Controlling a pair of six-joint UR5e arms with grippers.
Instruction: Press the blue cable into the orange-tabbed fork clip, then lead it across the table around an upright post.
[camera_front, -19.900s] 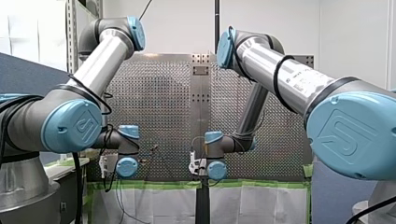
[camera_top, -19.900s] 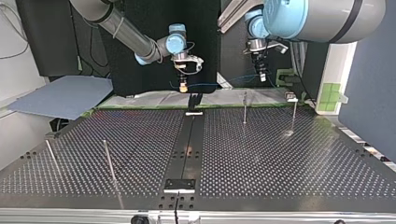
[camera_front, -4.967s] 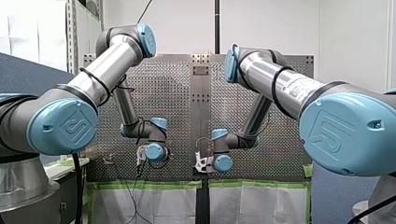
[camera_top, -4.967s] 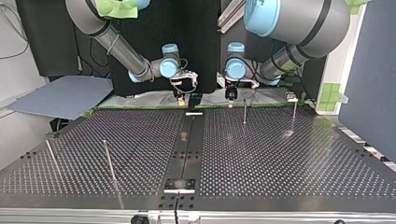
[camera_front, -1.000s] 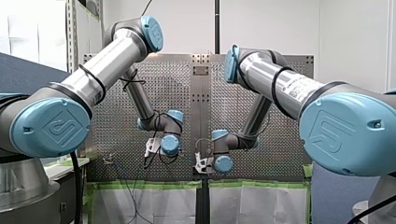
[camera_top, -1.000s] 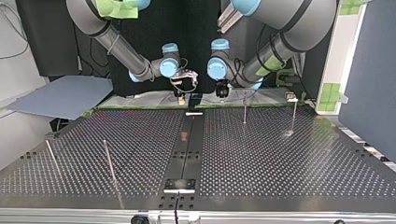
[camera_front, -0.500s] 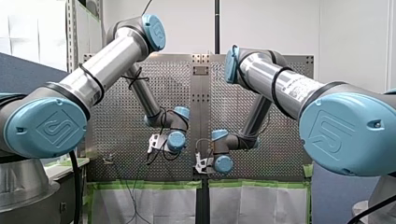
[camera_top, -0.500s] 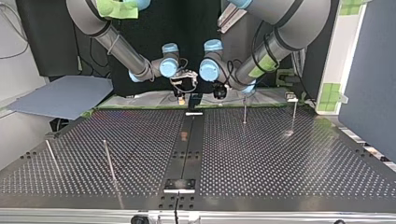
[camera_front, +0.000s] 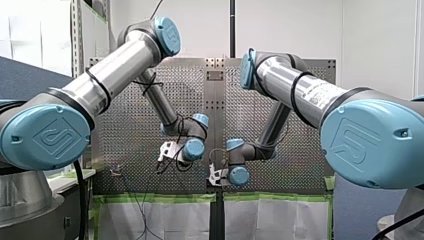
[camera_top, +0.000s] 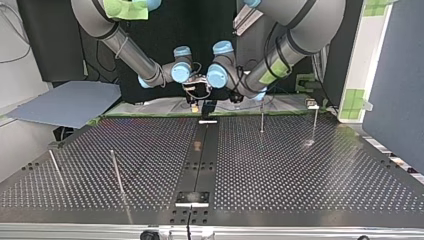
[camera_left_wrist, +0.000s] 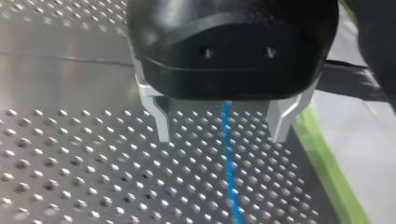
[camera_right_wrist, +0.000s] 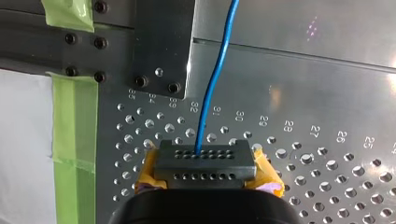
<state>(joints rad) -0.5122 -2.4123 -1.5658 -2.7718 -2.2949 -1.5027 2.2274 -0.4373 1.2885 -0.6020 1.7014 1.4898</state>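
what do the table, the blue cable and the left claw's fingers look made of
The table looks like bare brushed metal, perhaps aluminium: dull glare, drilled holes. The blue cable seems plastic-sheathed wire: smooth, gently curved. The left claw has fingers of pale matte metal, sharp-edged.

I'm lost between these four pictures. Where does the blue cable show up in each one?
Front view: too thin to make out.
Top view: likewise too thin.
Left wrist view: the blue cable runs through the open left gripper.
Right wrist view: it leads ahead out of the right gripper.
Shared landmark: the green tape strip.
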